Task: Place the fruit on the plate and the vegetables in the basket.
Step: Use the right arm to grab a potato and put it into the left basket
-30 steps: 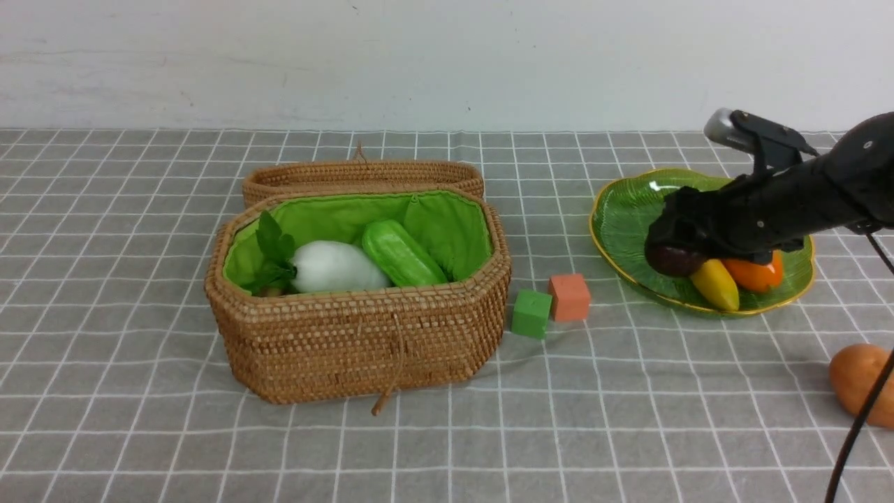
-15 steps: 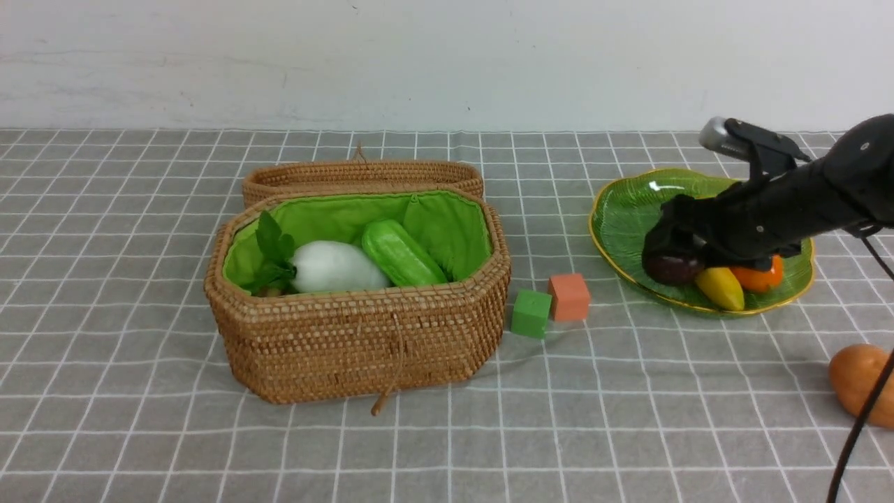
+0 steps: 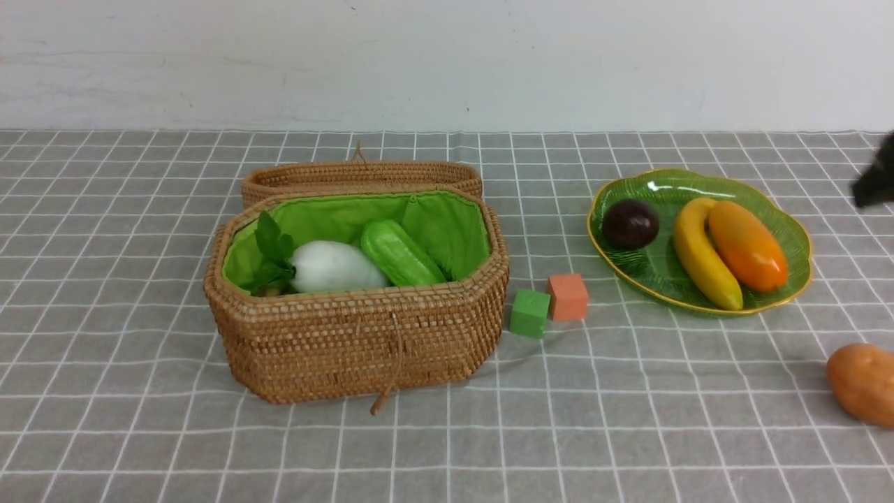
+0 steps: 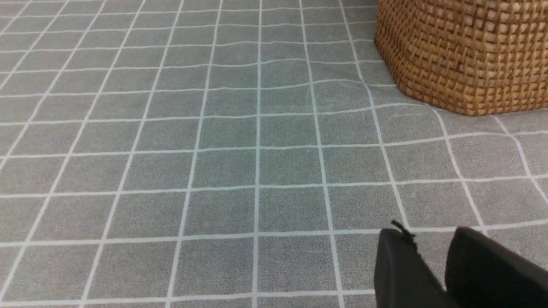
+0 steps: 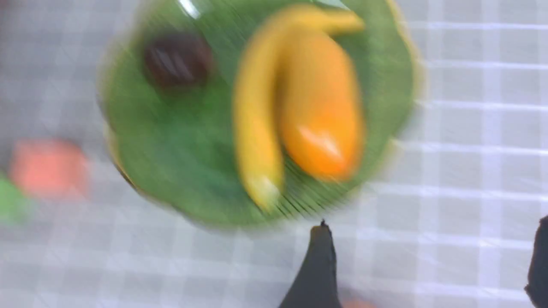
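Green ribbed glass, gold-rimmed, the plate [image 3: 628,262] sits on the right of the grey checked tablecloth [image 3: 105,391] in the front view. On it the yellow curved banana [image 3: 701,259] and the orange-yellow oval mango [image 3: 746,245] lie side by side, touching, long axes running from far-left to near-right. The small round dark purple-brown fruit [image 3: 630,223] rests apart at the plate's left. The brown wicker basket [image 3: 356,342] with green lining stands left of centre, its lid [image 3: 362,175] behind. Inside, the white radish [image 3: 336,267] lies crosswise, leaves pointing left, and the light green cucumber [image 3: 399,253] slants from far-left to near-right. A green cube [image 3: 529,313] and an orange cube [image 3: 567,296] touch between basket and plate. The brown-orange potato [image 3: 862,383] lies on the cloth at the near right edge.

Left wrist view: the left gripper [image 4: 432,248] hangs over bare cloth, fingers narrowly apart and empty, the basket's corner beyond.

Right wrist view, blurred: the right gripper [image 5: 432,265] spreads wide, empty, just off the plate's rim.
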